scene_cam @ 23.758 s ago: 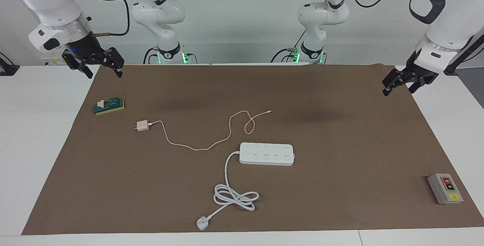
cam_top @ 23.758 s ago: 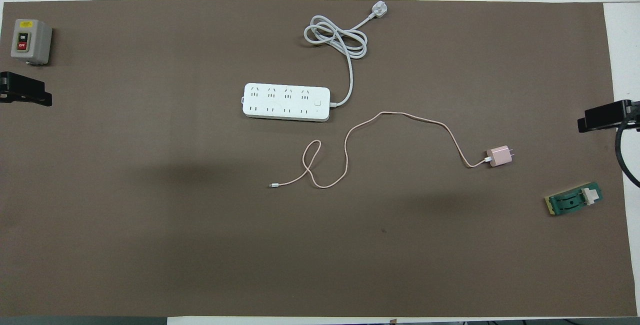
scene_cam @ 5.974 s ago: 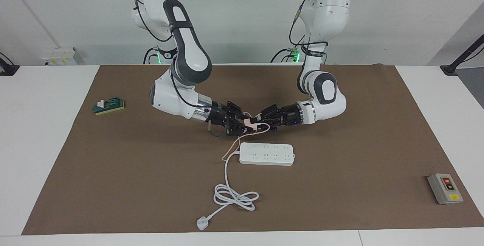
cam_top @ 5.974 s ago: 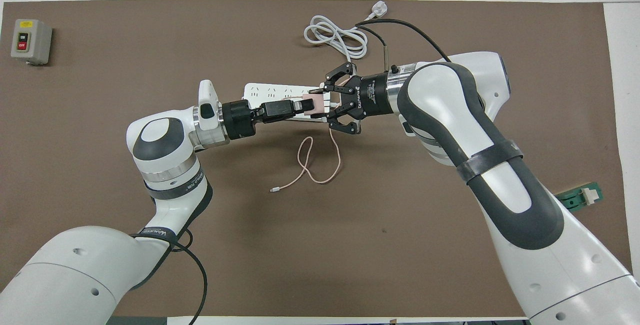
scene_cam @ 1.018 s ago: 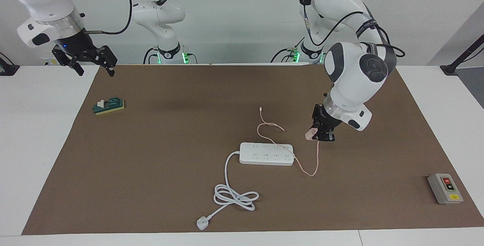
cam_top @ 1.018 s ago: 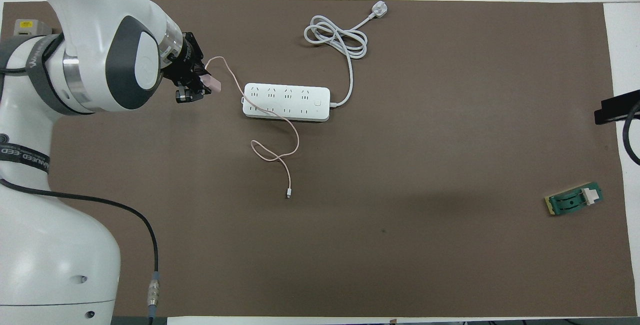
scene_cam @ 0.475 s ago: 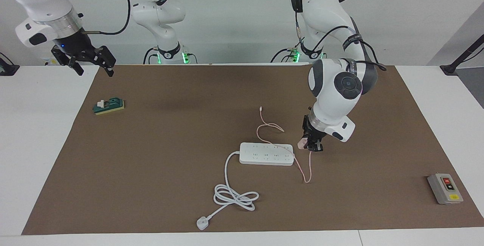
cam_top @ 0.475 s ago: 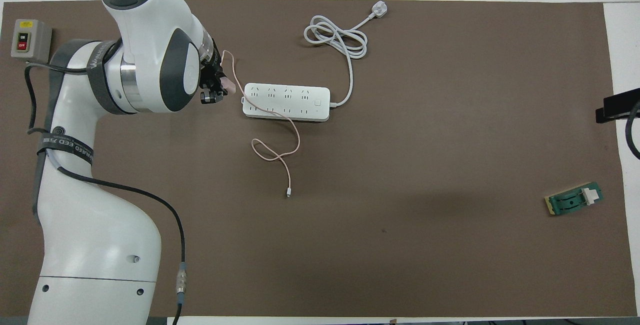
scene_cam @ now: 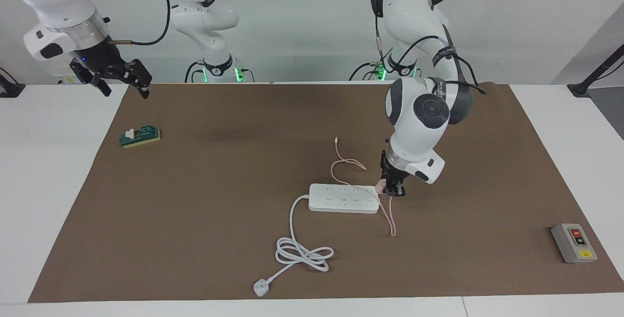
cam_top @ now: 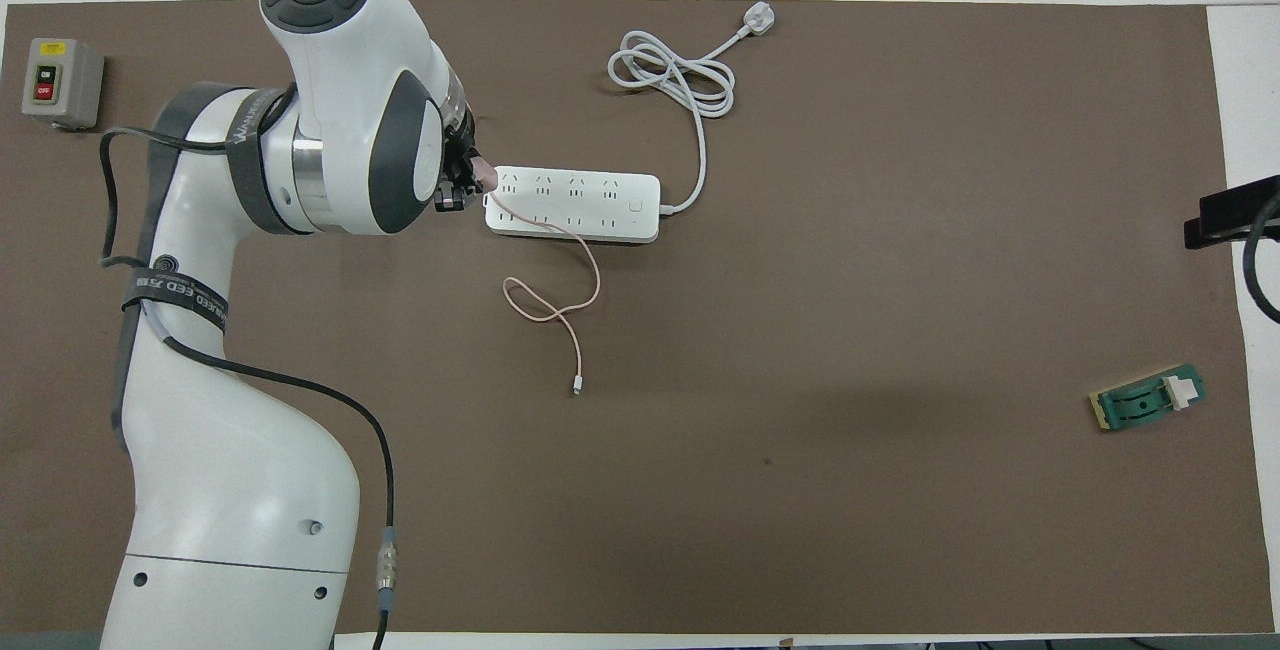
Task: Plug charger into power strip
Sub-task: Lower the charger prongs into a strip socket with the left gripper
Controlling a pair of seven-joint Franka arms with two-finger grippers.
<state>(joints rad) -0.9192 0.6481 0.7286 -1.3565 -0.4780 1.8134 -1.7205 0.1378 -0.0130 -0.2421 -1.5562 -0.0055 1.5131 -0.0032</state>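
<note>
Left gripper (scene_cam: 391,189), fingers clamped on the charger (scene_cam: 381,187), has moved in from a second ago; now at the power strip's (scene_cam: 343,198) end, frame centre. Insertion pending. Right gripper (scene_cam: 116,79) waits upper left, fingers apart.

Two fixed cams are used. Facing view: taken from high up across the table, aimed back at the robots, whose bases are seen along the top; whole brown mat (scene_cam: 195,219) is covered, w/ wall seen above the bases. Overhead view: taken from high above the robots' end, aimed fwd and steeply down; mat fills nearly the whole pic. Views are half a turn apart. Shared by both: mat, power strip (scene_cam: 343,198) (cam_top: 590,202), grey switch box (scene_cam: 574,243) (cam_top: 60,83), green part (scene_cam: 141,137) (cam_top: 1150,398).
</note>
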